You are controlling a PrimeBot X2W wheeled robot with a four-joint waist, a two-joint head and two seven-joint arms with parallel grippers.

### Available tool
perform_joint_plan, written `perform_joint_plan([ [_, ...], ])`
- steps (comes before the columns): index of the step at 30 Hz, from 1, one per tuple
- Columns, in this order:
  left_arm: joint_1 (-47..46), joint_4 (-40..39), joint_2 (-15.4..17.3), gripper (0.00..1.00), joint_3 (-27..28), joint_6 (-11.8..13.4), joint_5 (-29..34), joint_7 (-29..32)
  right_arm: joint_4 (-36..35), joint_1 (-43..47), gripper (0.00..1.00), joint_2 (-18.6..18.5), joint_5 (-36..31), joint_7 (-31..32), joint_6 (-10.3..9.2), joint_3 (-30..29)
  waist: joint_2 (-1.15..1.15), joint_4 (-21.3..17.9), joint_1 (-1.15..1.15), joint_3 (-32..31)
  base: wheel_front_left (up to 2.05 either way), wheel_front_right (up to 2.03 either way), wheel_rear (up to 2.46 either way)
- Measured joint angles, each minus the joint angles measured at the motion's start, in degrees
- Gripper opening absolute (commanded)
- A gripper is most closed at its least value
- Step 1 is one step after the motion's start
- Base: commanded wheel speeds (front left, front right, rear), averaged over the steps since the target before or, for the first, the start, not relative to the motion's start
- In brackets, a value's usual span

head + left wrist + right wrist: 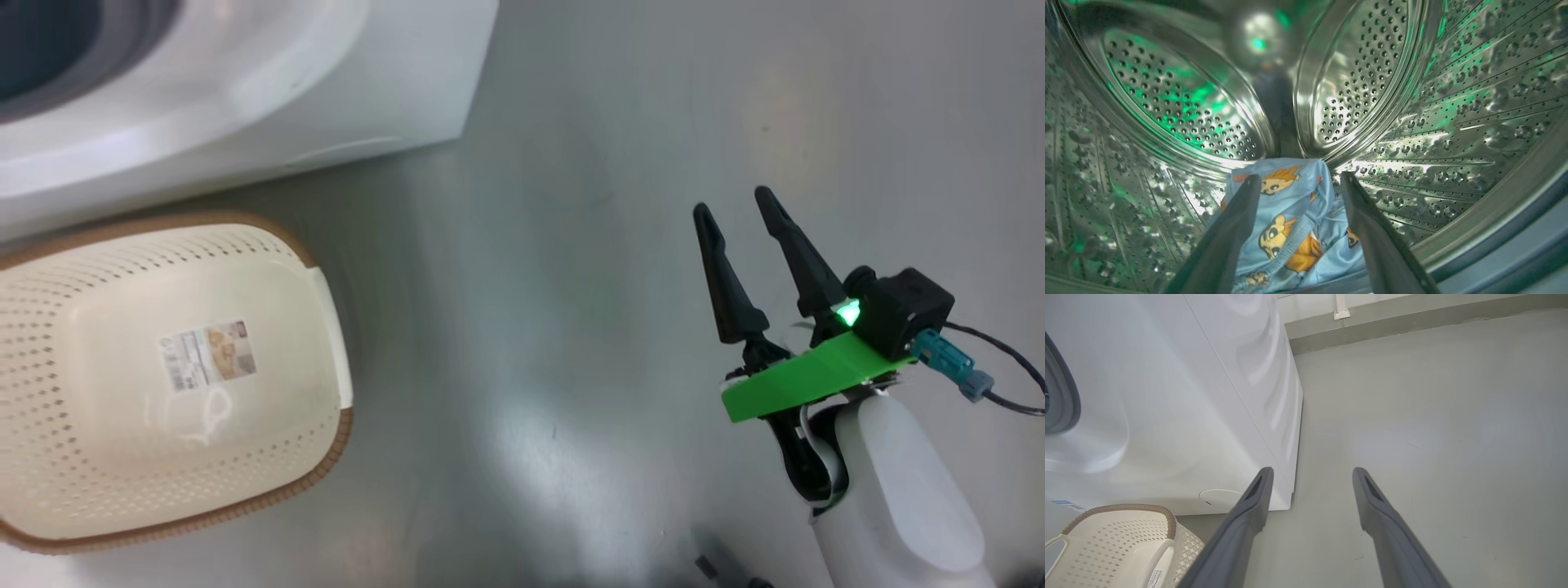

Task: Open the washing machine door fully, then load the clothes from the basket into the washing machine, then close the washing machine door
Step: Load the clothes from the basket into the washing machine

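The washing machine [245, 90] fills the head view's 11 o'clock corner. The basket [171, 384] sits on the floor [571, 245] at 8 o'clock. The clothes [1290, 216] lie inside the steel drum [1180, 106], between the left gripper [1298, 179] fingers, spread apart. At 4 o'clock, the right gripper [739, 204] hangs parted over bare floor.

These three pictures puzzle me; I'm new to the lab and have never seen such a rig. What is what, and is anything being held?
A two-armed wheeled robot is loading laundry. The head view looks down at the floor: the empty basket, a corner of the washing machine and the open right gripper, holding nothing. The left wrist view looks along the left gripper into the steel drum: its fingers stand apart with the clothes, blue with bears, lying between them, apparently let go. The right wrist view shows floor, machine and basket.
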Motion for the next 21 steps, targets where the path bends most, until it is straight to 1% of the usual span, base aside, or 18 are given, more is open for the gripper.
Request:
perform_joint_plan([
  [1, 1.0, -0.9, 0.1, 1.00, -0.1, 0.3, 1.1, 0.0, 0.1, 0.2, 1.00, 0.0, -0.1, 0.0, 0.00, -0.3, 0.00, 0.2, 0.00, -0.6, 0.00, 0.00, 0.00],
  [3, 3.1, -2.7, -0.4, 1.00, 0.6, 1.0, 1.5, -0.2, 0.3, 0.8, 1.00, 0.0, -0.5, 0.0, 0.00, -0.9, 0.00, 0.7, 0.00, -1.7, 0.00, 0.00, 0.00],
  [9, 10.6, -9.1, -3.2, 1.00, 4.0, 2.6, 2.5, -0.4, 1.1, 1.7, 1.00, 0.0, -0.6, 0.0, 0.00, -1.3, 0.00, 2.0, 0.00, -5.4, 0.00, 0.00, 0.00],
  [13, 16.3, -12.5, -4.9, 1.00, 6.5, 3.0, 3.5, -0.4, 1.6, 3.1, 1.00, 0.0, -1.0, 0.0, 0.00, -1.5, 0.00, 2.8, 0.00, -8.0, 0.00, 0.00, 0.00],
  [15, 19.3, -14.7, -6.4, 1.00, 9.2, 3.5, 3.5, -0.4, 1.8, 3.9, 1.00, 0.0, -1.3, 0.0, 0.00, -1.5, 0.00, 3.2, 0.00, -9.3, 0.00, 0.00, 0.00],
  [21, 29.0, -19.4, -8.6, 1.00, 13.6, 3.3, 6.1, -0.4, 2.0, 5.1, 1.00, 0.0, -1.5, 0.0, 0.00, -1.6, 0.00, 4.0, 0.00, -13.3, 0.00, 0.00, 0.00],
])
